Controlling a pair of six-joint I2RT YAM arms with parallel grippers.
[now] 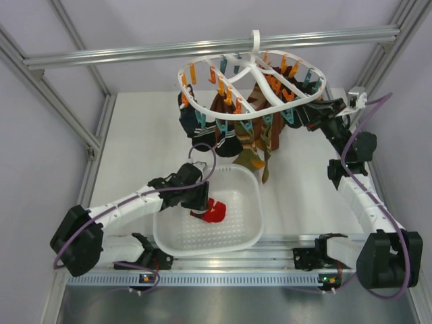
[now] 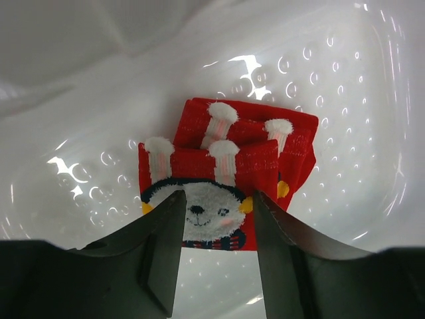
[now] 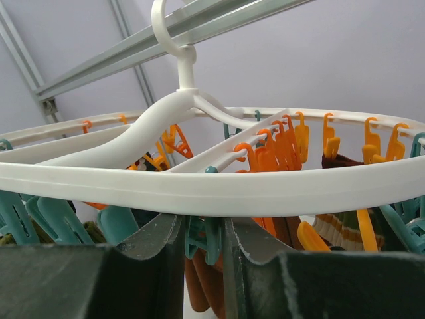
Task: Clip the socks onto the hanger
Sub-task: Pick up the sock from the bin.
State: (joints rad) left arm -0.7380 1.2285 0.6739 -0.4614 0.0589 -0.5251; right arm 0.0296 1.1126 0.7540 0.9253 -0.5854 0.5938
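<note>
Left arm: reaching forward, wrist dipped into basket [image 1: 251,233] | left gripper [image 2: 217,199]: released, fingers apart astride socks [image 2: 229,163] lying folded on basket floor | Right arm: stretched up to hanger [image 3: 199,189] | right gripper [image 3: 202,221]: pinching teal clip [image 3: 199,242] below rim

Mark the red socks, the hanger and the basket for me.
socks [image 2: 255,166]: left wrist view, red cuff of the front sock.
hanger [image 3: 265,189]: right wrist view, near side of the white ring.
basket [image 1: 236,229]: top external view, bare floor right of the socks.
</note>
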